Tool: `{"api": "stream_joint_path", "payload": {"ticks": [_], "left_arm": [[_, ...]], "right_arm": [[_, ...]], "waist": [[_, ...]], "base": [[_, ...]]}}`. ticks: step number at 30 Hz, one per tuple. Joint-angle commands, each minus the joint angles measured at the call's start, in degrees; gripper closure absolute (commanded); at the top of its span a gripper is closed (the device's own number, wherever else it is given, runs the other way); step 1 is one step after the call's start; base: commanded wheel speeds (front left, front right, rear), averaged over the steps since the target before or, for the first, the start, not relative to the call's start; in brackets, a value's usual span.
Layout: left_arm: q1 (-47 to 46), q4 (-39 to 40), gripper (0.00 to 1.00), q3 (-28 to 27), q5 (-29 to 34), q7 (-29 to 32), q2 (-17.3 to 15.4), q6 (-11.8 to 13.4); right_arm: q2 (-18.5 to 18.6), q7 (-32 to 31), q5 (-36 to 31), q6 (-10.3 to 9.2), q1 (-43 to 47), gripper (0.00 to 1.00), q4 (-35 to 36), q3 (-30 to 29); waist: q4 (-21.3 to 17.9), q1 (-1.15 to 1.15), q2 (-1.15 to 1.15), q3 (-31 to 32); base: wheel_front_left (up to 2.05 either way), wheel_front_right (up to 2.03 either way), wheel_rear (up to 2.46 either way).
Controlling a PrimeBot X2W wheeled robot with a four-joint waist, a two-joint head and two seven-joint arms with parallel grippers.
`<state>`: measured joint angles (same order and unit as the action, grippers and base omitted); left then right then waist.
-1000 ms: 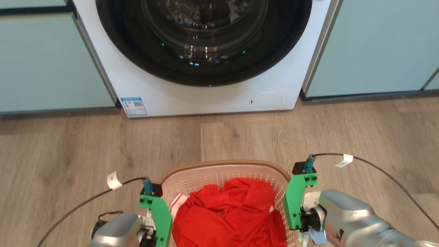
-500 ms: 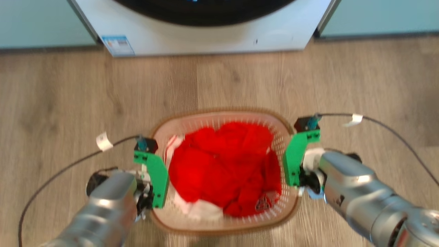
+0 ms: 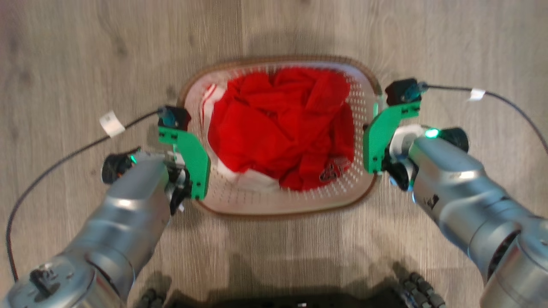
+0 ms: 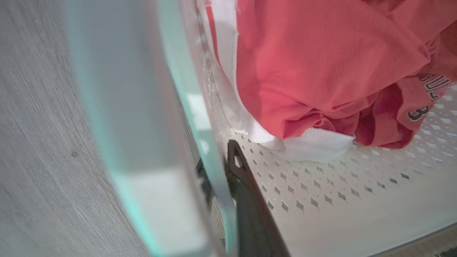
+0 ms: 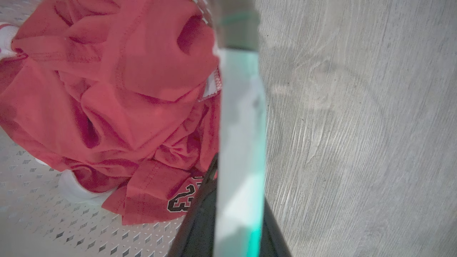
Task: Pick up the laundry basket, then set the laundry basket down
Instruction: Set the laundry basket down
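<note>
Left gripper (image 4: 216,160) and right gripper (image 5: 239,185) clamp opposite walls of the basket (image 3: 274,212). Should either slip, it could tip, spilling clothes (image 3: 278,128).

The red garment (image 5: 117,89) in the laundry basket (image 5: 53,228) bears a black-outlined "23" (image 5: 182,201). The left wrist view catches a "3" (image 4: 416,113) and, above it, cropped letters, possibly "UL" (image 4: 437,87).

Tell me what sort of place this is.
Probably a home, perhaps a laundry area. A perforated plastic basket holds a crumpled red jersey with printed numbers, and the floor under it is wood-look plank.
</note>
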<state>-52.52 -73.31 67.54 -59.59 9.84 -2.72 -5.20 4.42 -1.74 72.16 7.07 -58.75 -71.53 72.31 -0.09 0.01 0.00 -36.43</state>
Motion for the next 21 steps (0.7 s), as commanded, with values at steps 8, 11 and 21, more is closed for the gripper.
{"api": "stream_joint_path", "payload": {"ticks": [8, 11, 21], "left_arm": [[-5.0, 1.86, 1.0, 0.12, 0.79, -2.01, -0.17, 1.48], [-5.85, 2.39, 1.0, 0.44, 0.6, -2.18, -0.17, 1.71], [-7.7, 3.37, 1.0, 1.62, -0.2, -1.53, -0.16, 3.18]], "right_arm": [[-0.68, 3.5, 0.03, 0.42, -4.42, 1.0, -0.25, -1.01], [-0.87, 3.82, 0.01, 0.42, -5.12, 1.0, -0.57, -0.99], [-1.33, 3.12, 0.7, 0.42, -5.41, 1.0, -1.12, -1.07]], "waist": [[1.12, -0.01, 0.0, -10.81], [1.31, -0.01, 0.0, -12.19], [1.75, -0.01, 0.0, -14.85]], "base": [[0.0, 0.0, 0.0], [0.0, 0.0, 0.0], [0.0, 0.0, 0.0]]}}
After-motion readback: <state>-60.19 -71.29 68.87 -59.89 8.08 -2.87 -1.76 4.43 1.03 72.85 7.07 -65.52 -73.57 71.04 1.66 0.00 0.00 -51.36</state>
